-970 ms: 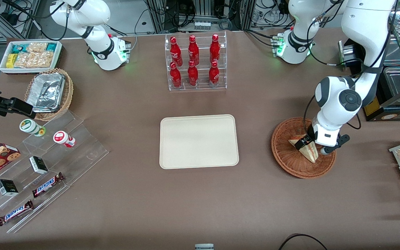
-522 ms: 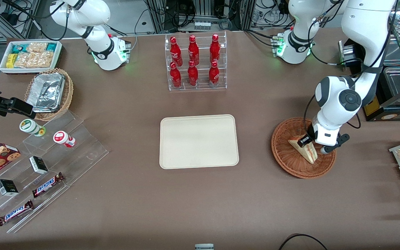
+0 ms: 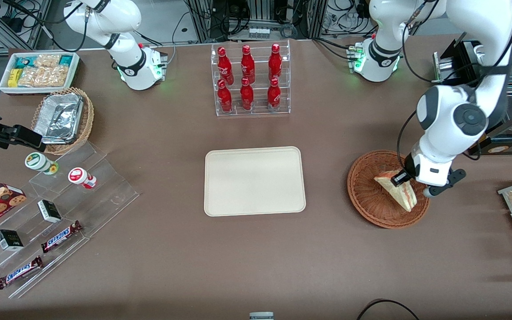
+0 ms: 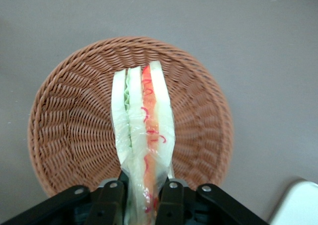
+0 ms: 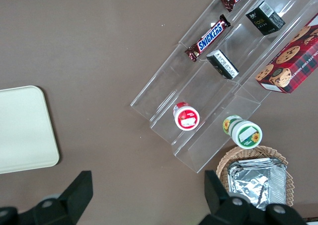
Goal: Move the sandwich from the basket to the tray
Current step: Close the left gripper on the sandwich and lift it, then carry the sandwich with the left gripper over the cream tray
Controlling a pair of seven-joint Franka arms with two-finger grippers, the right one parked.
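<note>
The cream tray [image 3: 254, 181] lies bare at the middle of the table, well apart from the reddish-brown wicker basket [image 3: 365, 195] toward the working arm's end. Above that basket the left gripper [image 4: 141, 197] grasps the sandwich [image 4: 144, 135], its two black fingers [image 4: 170, 201] closed narrowly against the wrapped bread on either side. The sandwich hangs from the fingers over the basket's middle, its red and green filling edge showing in the wrist view.
</note>
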